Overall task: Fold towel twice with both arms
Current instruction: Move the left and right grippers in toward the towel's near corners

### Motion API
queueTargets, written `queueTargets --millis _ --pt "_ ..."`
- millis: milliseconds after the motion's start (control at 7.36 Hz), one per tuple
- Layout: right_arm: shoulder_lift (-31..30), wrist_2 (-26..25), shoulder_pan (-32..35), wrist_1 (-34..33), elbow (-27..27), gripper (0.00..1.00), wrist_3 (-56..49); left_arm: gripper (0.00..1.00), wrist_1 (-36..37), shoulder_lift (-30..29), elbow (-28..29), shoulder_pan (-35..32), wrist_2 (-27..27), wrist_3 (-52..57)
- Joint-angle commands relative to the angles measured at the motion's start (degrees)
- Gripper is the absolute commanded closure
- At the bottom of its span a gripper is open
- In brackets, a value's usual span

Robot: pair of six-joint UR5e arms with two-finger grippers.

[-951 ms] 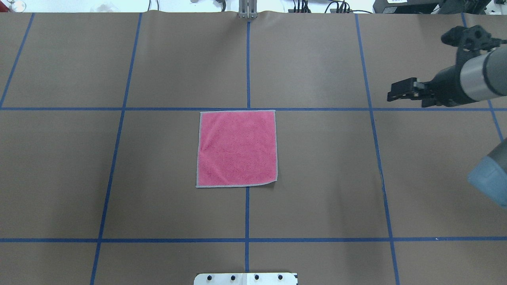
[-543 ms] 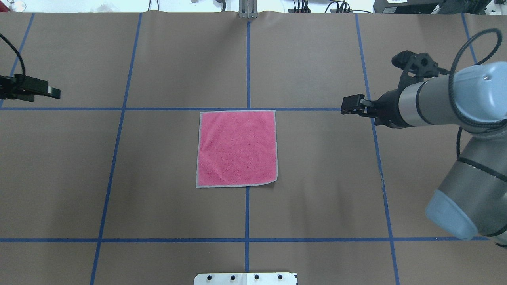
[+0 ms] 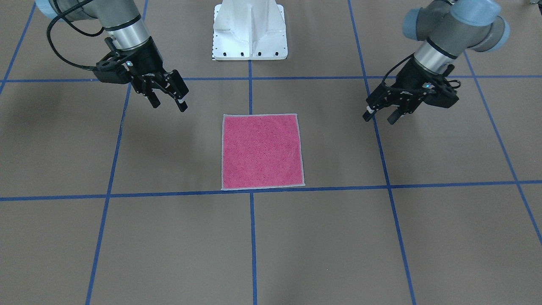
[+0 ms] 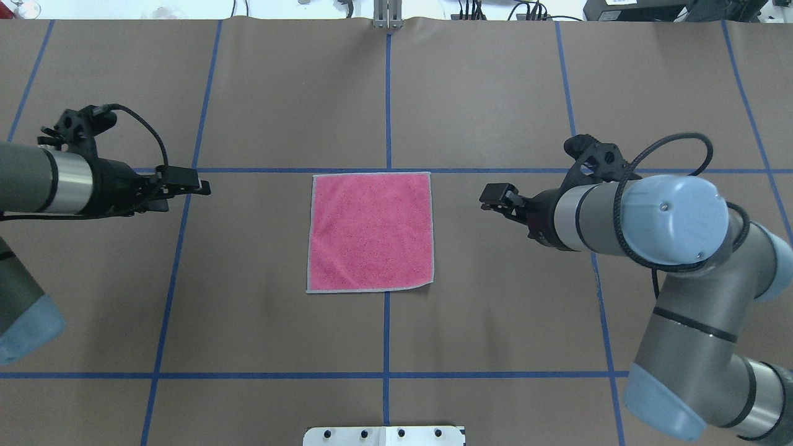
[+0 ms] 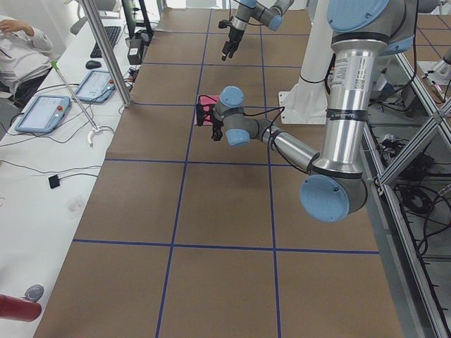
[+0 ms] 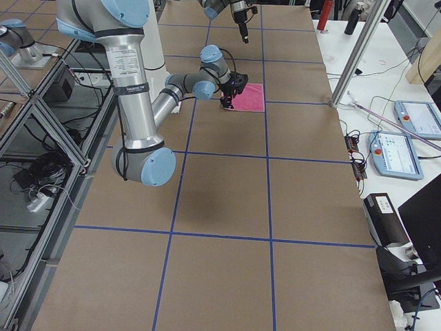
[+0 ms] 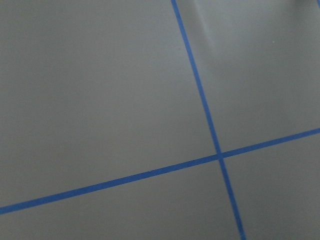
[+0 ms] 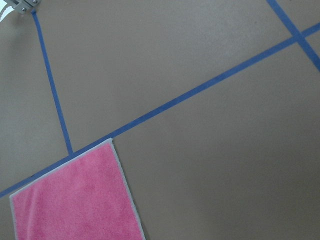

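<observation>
Right fingers (image 3: pixel 180 98) and left fingers (image 3: pixel 370 112) both stand spread, holding nothing. Over the brown paper-covered bench (image 4: pixel 495 310) with its blue tape grid, the grey-silver jointed right arm (image 4: pixel 619 217) and left arm (image 4: pixel 49 179) reach inward. Between them, well apart from both, the small square pink terry towel (image 4: pixel 370 232) lies flat and unfolded.

The desk (image 4: pixel 508 297) has a brown cover crossed by a grid of blue tape lines (image 4: pixel 272 375); the towel (image 4: pixel 370 232) lies flat at its middle, pink face up, its far edge just beside a line
</observation>
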Motion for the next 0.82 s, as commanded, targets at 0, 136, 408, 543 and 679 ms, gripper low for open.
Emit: queueTargets --millis 0,136,408,543,679 --pt "0.9 -10.5 -8.2 0.0 -0.7 0.03 8.9 0.01 0.4 -3.1 0.2 9.4 9.7 -6.4" --pt "3.0 -11.2 -9.9 0.0 -3.0 0.06 12.8 0.01 0.7 -3.7 0.4 11.6 11.8 -7.7" --pt "8.0 -12.1 -11.8 0.0 -10.6 0.12 19.7 0.01 0.7 -4.6 0.3 12.7 12.0 -8.4" --pt "8.5 -13.6 -12.6 0.0 -11.5 0.19 21.1 0.01 0.7 -4.6 0.2 13.2 12.1 -8.4" --pt "8.5 -13.8 -13.1 0.0 -12.1 0.26 21.6 0.01 0.7 -4.7 0.2 14.2 13.8 -8.4"
